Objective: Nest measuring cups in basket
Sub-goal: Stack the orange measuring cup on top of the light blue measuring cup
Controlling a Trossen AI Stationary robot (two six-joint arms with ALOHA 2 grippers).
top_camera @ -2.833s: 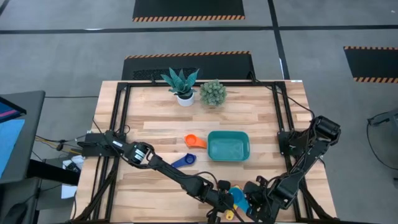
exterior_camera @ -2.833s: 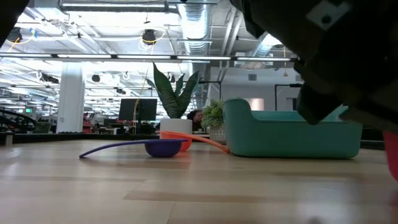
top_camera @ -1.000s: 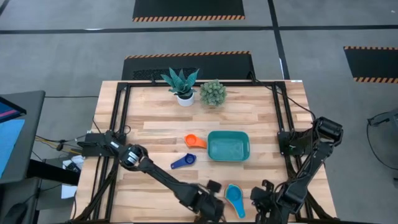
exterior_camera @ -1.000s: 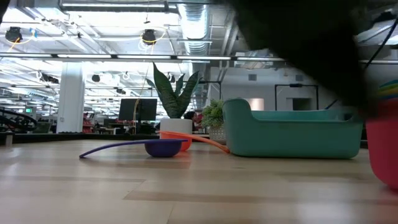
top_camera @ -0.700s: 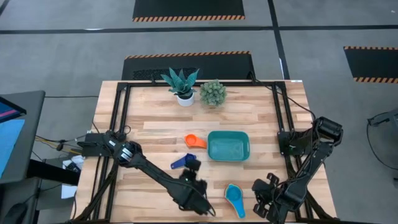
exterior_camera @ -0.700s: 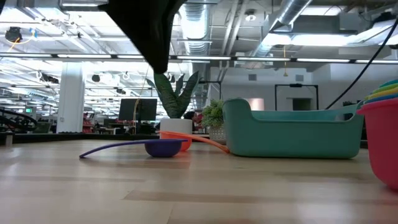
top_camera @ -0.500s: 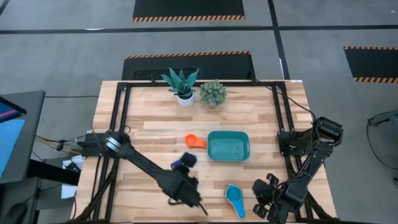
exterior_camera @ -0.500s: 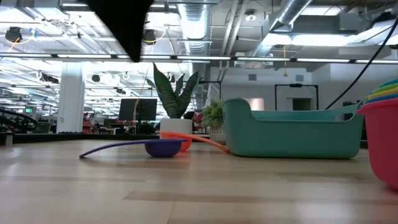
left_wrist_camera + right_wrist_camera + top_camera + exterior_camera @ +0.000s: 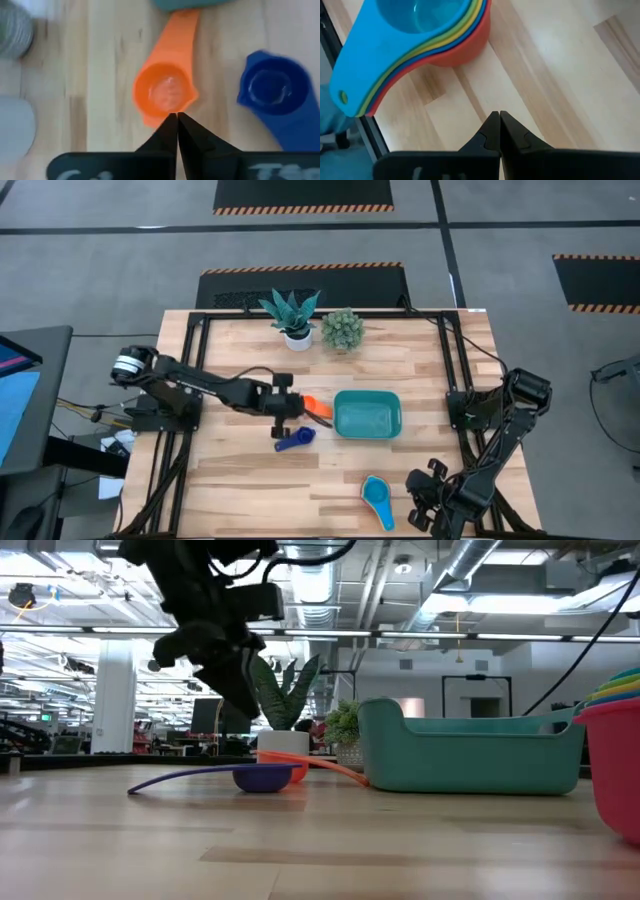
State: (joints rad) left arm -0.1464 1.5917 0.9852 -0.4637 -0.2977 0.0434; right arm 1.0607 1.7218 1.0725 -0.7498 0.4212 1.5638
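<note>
Orange cup (image 9: 167, 96) is being approached by left gripper (image 9: 176, 121), fingers pressed together; they must be spread before grasp. Right gripper (image 9: 496, 121) is parked, pinched empty, nr stacked cups (image 9: 420, 47).

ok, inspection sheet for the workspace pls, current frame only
Surface: wooden table, black frame.
Job's things: basket empty; orange cup and dark blue cup loose beside it; nested stack, light blue on top, near the front edge.
Clutter: two potted plants at the back.
Grippers: left gripper shut, over the orange cup; right gripper shut, beside the stack.
Cables: on both arms.
Surroundings: hazard-striped floor mats.
</note>
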